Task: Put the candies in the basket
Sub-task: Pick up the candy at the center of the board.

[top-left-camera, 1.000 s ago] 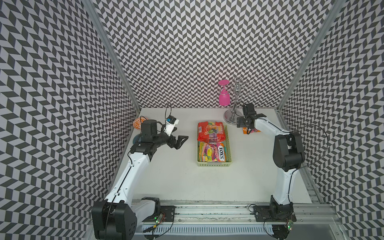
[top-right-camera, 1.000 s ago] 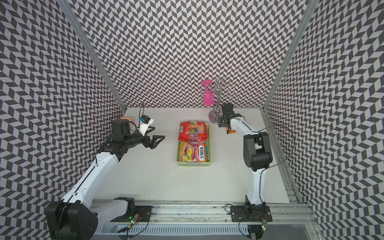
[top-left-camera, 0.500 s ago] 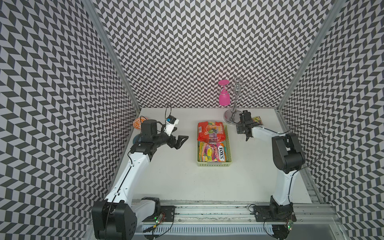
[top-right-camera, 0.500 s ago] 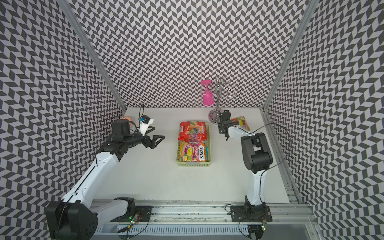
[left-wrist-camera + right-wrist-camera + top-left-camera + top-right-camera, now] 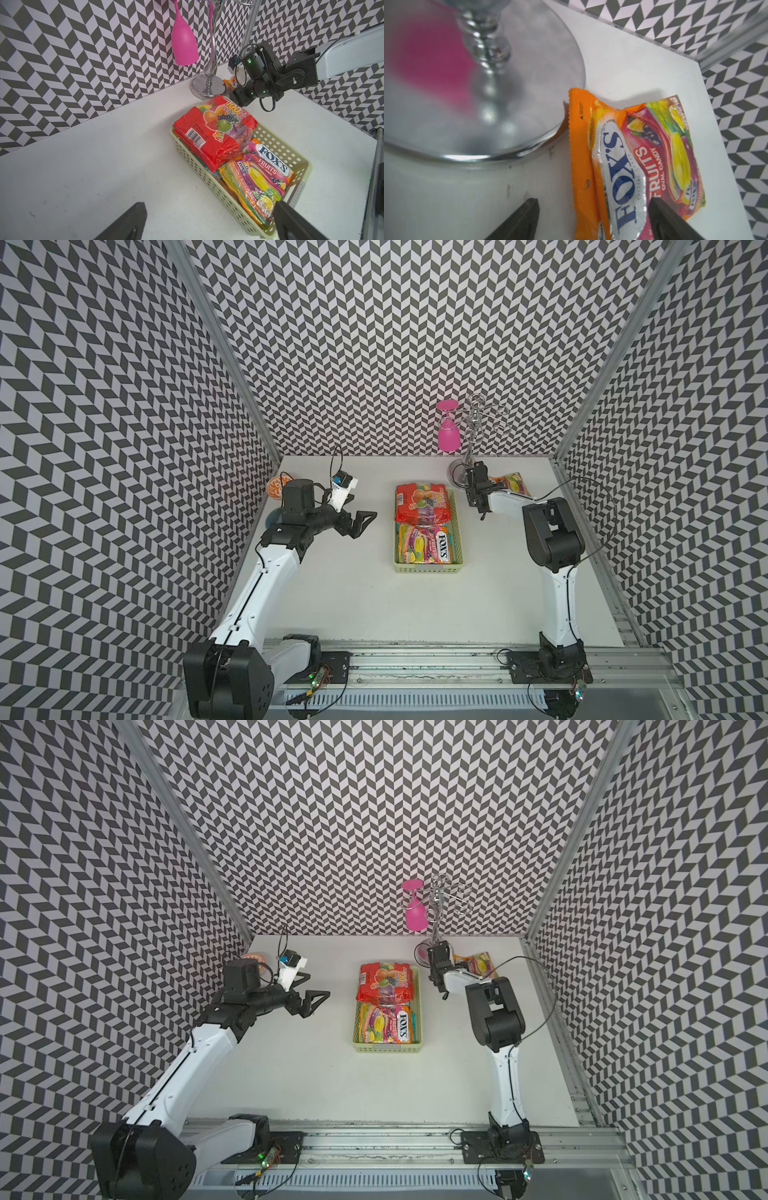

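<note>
Right gripper (image 5: 592, 199): jaws stood apart with nothing clamped; they straddled the orange sealed edge of the loose FOX'S bag (image 5: 643, 155).
Right fingers (image 5: 670, 220): one was over the bag's printed face, the other over bare table beside the orange edge. Contact with the foil could not be told.
Right arm: elbow was raised on the right side of the basket (image 5: 428, 570), forearm reaching toward the back wall, wrist low past the basket's far right corner.
Left gripper (image 5: 361, 520): jaws were spread wide, empty, touching nothing.
Left arm: stretched in from the basket's left side. The gripper was held above the table, pointing toward the basket and well apart from it.
Loose FOX'S bag: lay flat on the table outside the basket, beyond its far right corner. Its orange edge was just beside the base of the metal stand (image 5: 457, 475).
Red bag (image 5: 422, 504): sat at the basket's far end, overlapping the far rim, on top of other bags.
Purple FOX'S bag (image 5: 424, 543): lay in the basket's near half, partly under the red bag.
Pink glass (image 5: 449, 435): hung upside down on the stand, behind the basket.
Orange patterned bowl (image 5: 276, 487): sat well to the basket's left, by the side wall, behind the left arm.
</note>
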{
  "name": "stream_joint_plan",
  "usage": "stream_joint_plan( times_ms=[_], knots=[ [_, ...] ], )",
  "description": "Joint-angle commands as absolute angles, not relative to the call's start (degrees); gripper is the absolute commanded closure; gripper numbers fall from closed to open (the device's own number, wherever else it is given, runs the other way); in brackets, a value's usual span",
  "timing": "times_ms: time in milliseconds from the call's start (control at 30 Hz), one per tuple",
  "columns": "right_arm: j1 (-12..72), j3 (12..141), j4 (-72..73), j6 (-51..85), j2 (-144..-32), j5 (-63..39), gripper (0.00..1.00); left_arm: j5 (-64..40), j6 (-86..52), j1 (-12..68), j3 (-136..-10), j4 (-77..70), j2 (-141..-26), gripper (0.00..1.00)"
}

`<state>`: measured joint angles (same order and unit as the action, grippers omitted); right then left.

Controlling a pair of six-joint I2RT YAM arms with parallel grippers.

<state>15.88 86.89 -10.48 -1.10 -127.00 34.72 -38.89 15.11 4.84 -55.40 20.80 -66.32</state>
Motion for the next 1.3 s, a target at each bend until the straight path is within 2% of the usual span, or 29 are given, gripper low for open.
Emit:
stream_joint_plan(
  times_ms=[0, 200, 433, 833, 1267],
  knots=[
    [15.8, 88.1, -11.1, -1.4, -129.3, 38.4, 0.23, -39.8, 14.7, 4.5, -55.7, 20.1, -66.2, 0.01],
    [15.0, 88.4, -11.5, -1.5, -130.7, 38.5, 0.48, -39.7, 14.7, 4.5, -55.8, 20.3, -66.1, 0.01],
    [14.9, 89.2, -13.6, -1.2, -129.7, 39.3, 0.98, -39.7, 14.8, 4.6, -55.8, 20.3, -65.8, 0.01],
    [15.6, 82.4, -17.4, 0.6, -114.2, 39.8, 1.00, -40.2, 14.6, 4.5, -55.4, 20.0, -65.6, 0.01],
    [16.5, 71.3, -25.2, 7.4, -93.9, 28.8, 1.00, -41.2, 19.1, 4.7, -55.0, 22.1, -65.7, 0.01]
  ],
)
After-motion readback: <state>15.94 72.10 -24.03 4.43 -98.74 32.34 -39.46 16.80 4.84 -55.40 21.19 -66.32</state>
